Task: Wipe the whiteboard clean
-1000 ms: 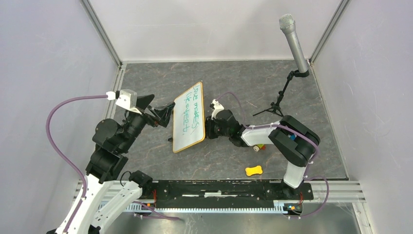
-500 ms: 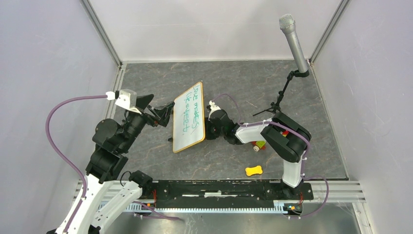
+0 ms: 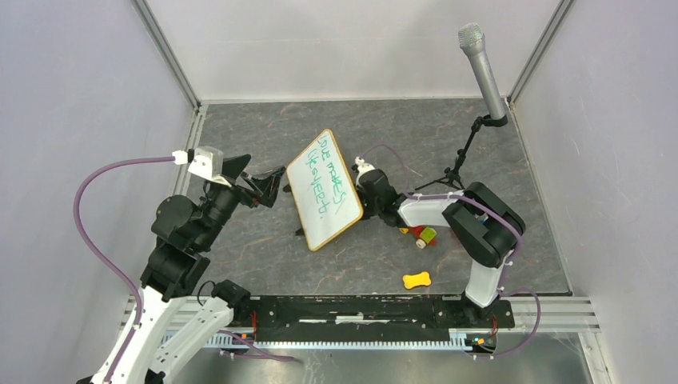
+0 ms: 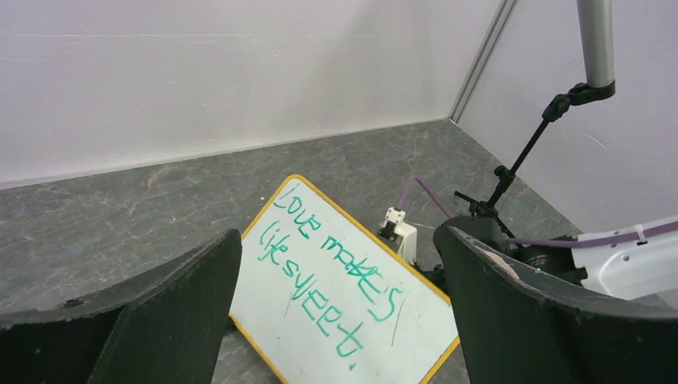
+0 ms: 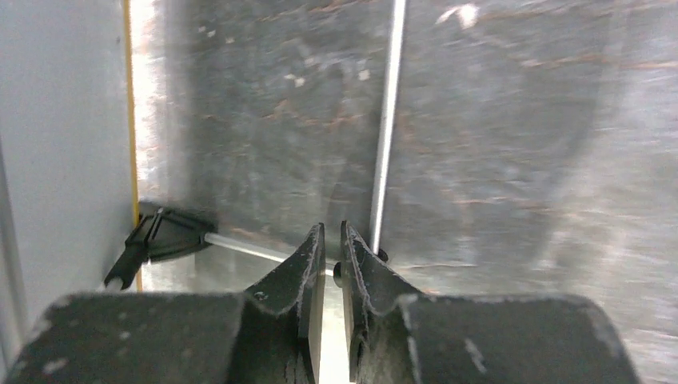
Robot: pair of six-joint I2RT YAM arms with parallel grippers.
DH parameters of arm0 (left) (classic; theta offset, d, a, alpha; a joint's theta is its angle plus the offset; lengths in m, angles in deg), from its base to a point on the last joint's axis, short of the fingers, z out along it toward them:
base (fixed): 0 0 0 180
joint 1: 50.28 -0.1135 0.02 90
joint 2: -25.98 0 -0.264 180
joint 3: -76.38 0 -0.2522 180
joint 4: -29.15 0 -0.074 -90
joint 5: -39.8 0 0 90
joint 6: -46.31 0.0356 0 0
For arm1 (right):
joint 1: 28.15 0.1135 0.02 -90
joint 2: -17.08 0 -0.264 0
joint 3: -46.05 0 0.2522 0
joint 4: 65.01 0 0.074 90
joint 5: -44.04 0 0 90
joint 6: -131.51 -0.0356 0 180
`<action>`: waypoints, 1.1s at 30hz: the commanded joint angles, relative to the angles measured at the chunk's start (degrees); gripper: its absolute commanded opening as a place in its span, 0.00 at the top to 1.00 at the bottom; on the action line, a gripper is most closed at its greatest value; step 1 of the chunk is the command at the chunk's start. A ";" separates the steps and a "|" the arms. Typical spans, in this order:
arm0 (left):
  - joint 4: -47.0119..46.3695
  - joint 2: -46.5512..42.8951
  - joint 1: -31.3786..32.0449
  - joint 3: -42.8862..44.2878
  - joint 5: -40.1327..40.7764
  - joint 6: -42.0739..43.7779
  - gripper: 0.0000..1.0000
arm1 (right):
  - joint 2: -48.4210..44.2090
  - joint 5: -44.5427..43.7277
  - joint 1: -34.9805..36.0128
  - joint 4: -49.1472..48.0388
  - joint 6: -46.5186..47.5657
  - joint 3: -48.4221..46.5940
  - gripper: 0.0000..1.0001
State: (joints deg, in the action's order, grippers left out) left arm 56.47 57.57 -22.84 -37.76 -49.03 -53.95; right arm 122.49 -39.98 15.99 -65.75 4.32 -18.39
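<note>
The whiteboard (image 3: 324, 190), light-wood framed with green handwriting, stands tilted at mid-table. It also shows in the left wrist view (image 4: 344, 296). My left gripper (image 3: 268, 186) is open and empty just left of the board, and its jaws frame the writing in the left wrist view (image 4: 340, 236). My right gripper (image 3: 364, 180) is behind the board's right edge. In the right wrist view its fingers (image 5: 332, 232) are closed to a thin slit on the board's back (image 5: 496, 144), by its wire rods and a black foot (image 5: 156, 236).
A grey microphone on a black stand (image 3: 482, 68) is at the back right, also in the left wrist view (image 4: 596, 40). A yellow bone-shaped piece (image 3: 416, 280) and a small multicoloured object (image 3: 424, 236) lie near the right arm's base. Enclosure walls surround the table.
The whiteboard has swung and shifted right, its near end now further right and its face more open to the camera. The right gripper moved back and right with it. The left arm stayed.
</note>
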 commanded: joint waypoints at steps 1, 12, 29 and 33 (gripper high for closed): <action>-1.35 -0.34 -0.21 -0.33 0.67 -1.25 0.00 | -1.35 -3.16 -4.67 12.14 9.98 1.34 0.81; -1.43 -0.03 -0.24 -0.36 0.45 -1.43 0.00 | -15.22 8.45 -14.96 17.44 21.49 4.31 0.38; -1.45 5.17 -0.28 -1.01 0.67 -1.08 0.00 | -26.66 11.31 -22.50 17.23 22.90 12.15 0.29; -1.05 6.37 -0.22 -0.90 0.60 -0.92 0.00 | -27.04 4.54 -22.52 22.69 24.34 10.75 0.30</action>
State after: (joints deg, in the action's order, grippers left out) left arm 56.49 63.15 -22.84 -38.85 -48.82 -53.95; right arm 96.70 -30.14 -6.20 -46.47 26.76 -5.21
